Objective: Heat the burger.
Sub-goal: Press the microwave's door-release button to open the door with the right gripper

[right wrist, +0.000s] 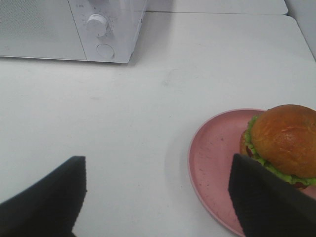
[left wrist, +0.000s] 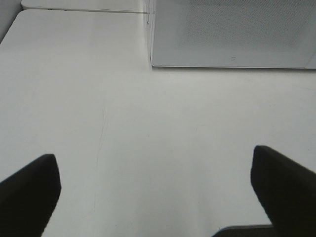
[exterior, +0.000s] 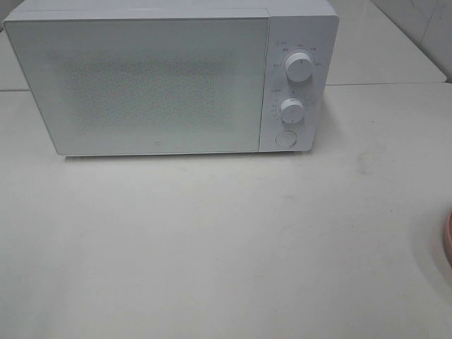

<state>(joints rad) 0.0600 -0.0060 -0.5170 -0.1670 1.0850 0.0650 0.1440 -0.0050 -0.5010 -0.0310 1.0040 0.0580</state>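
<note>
The burger (right wrist: 284, 140), with a glossy brown bun and green lettuce frill, sits on a pink plate (right wrist: 217, 158) in the right wrist view. My right gripper (right wrist: 158, 192) hovers open just short of the plate, one finger overlapping the plate's near edge; nothing is between the fingers. In the exterior high view only a sliver of the plate (exterior: 448, 236) shows at the right edge, and the burger is out of that view. The white microwave (exterior: 169, 78) stands at the back with its door shut. My left gripper (left wrist: 155, 190) is open over bare table, in front of the microwave (left wrist: 232, 34).
The microwave has two knobs (exterior: 300, 68) and a round button (exterior: 285, 138) on its right panel. The white table (exterior: 212, 247) stretches in front of it. A seam to a second table surface runs behind the microwave.
</note>
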